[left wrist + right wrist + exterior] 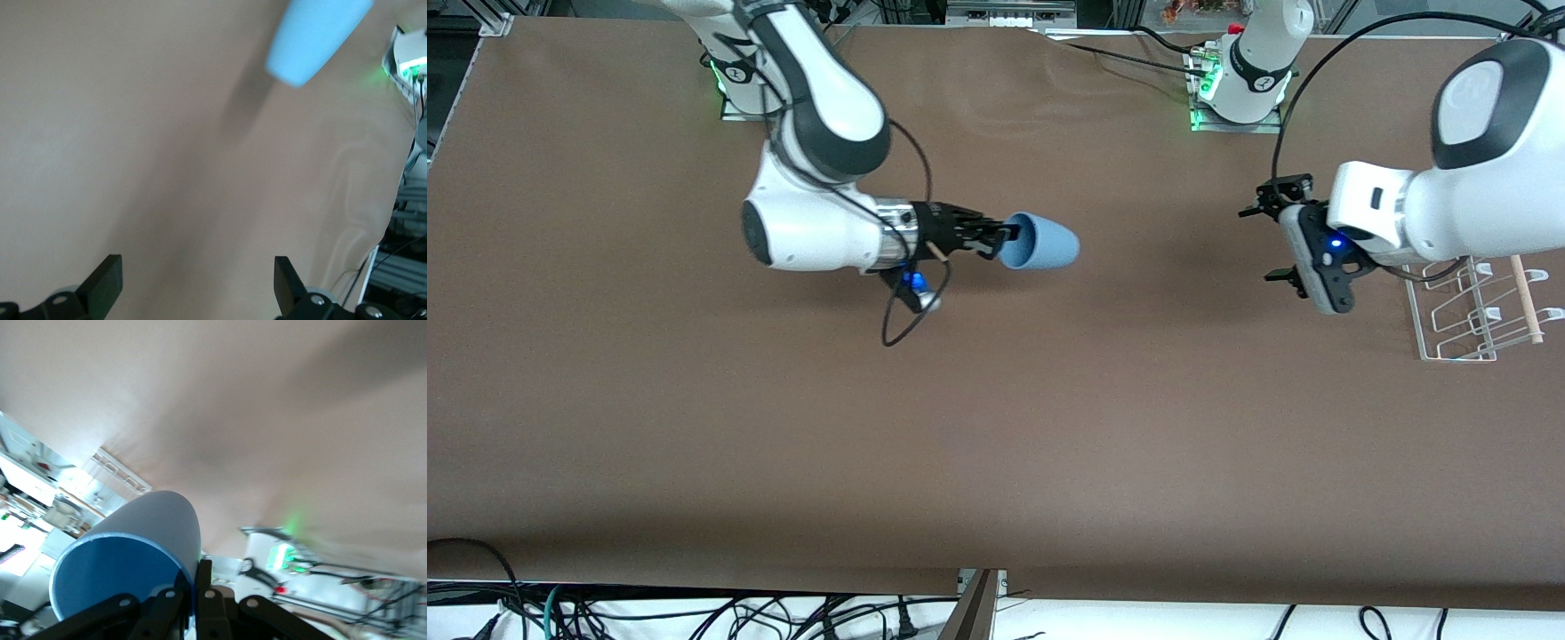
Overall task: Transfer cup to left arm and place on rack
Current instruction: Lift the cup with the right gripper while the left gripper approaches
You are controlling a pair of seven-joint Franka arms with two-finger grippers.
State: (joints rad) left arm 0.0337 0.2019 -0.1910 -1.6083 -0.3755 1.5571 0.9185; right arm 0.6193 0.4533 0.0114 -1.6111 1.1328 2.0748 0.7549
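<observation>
Gripping the smooth, tapered light-blue cup (pixel 1039 242) by its rim, the right gripper (pixel 996 240) holds it on its side above the brown worktop (pixel 996 427), midway along the robots' edge. The left gripper (pixel 1273 233) hovers with fingers spread, empty, beside the clear wire rack (pixel 1476 307) at the left arm's end.

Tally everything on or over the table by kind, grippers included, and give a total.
Cups: 1, the cup, held on its side over the table by the right gripper.
Racks: 1, the rack, at the left arm's end of the table.
Grippers: 2, the right gripper shut on the cup's rim; the left gripper open, empty, in the air beside the rack.
Total: 4.
</observation>
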